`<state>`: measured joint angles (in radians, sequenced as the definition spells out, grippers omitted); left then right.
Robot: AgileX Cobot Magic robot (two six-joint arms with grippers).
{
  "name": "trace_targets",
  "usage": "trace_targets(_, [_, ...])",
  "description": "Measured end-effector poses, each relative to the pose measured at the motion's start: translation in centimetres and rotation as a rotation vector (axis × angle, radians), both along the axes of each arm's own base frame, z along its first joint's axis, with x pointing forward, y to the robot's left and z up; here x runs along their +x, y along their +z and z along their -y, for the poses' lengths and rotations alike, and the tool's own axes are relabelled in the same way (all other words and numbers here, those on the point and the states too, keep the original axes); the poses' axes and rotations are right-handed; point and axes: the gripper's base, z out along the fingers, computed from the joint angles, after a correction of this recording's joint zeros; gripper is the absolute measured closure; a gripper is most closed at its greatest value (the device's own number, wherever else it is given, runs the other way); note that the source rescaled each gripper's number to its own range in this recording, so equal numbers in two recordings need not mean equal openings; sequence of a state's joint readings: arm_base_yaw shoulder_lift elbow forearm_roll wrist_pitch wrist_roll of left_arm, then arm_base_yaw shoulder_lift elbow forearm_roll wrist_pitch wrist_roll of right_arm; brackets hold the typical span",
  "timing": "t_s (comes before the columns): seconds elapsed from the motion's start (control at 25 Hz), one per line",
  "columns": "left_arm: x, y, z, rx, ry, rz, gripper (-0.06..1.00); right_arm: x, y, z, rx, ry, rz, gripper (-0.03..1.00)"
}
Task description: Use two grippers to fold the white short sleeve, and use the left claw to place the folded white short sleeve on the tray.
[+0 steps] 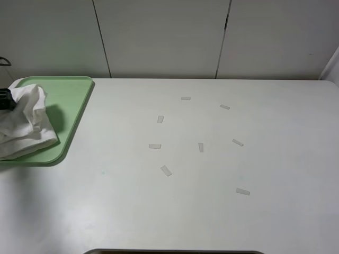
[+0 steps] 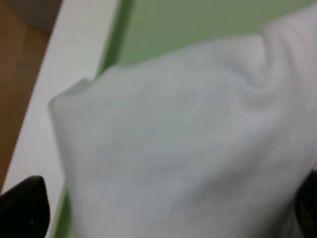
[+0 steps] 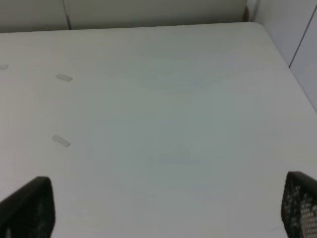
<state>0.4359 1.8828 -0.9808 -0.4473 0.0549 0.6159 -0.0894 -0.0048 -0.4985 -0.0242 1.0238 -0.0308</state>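
With the white short sleeve (image 1: 24, 124) bunched on the tray (image 1: 71, 100), the left claw (image 2: 163, 208), jaws apart around the cloth, should lift straight up so nothing snags, while the right claw (image 3: 163, 203) gapes idle over the bench (image 3: 173, 114).

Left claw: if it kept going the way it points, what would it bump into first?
Probably the white shirt. It fills the space between the open left claw's fingertips, with the green tray behind it. The view is blurry, so I can't tell if it already touches.
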Motion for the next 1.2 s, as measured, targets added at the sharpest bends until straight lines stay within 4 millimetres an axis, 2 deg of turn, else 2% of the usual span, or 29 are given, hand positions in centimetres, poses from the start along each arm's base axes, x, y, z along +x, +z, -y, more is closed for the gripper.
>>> trace_targets(0.12, [0.8,-0.1,0.3,0.011,-0.027,0.002,-0.06,0.0,0.0,0.0,0.0,0.0,0.0,-0.03])
trace_targets(0.2, [3.1,-0.1,1.0,0.032,-0.09,0.014,-0.06,0.0,0.0,0.0,0.0,0.0,0.0,-0.03])
trace_targets(0.32, [3.5,-0.1,1.2,0.034,-0.099,0.018,-0.06,0.0,0.0,0.0,0.0,0.0,0.0,-0.03])
trace_targets(0.36, [4.6,-0.2,1.4,0.05,-0.127,0.024,-0.06,0.0,0.0,0.0,0.0,0.0,0.0,-0.03])
trace_targets(0.56, [5.2,-0.5,1.3,0.086,-0.176,0.007,-0.05,0.0,0.0,0.0,0.0,0.0,0.0,-0.03])
trace_targets(0.6, [5.2,-0.5,1.3,0.133,-0.239,-0.02,-0.05,0.0,0.0,0.0,0.0,0.0,0.0,-0.03])
trace_targets(0.8, [5.0,-0.5,1.4,0.168,-0.299,-0.061,-0.04,0.0,0.0,0.0,0.0,0.0,0.0,-0.03])
trace_targets(1.04, [4.8,2.8,2.8,0.193,-0.346,-0.026,-0.04,0.0,0.0,0.0,0.0,0.0,0.0,-0.03])
trace_targets(1.2, [4.4,6.4,4.5,0.207,-0.376,0.036,-0.04,0.0,0.0,0.0,0.0,0.0,0.0,-0.03])
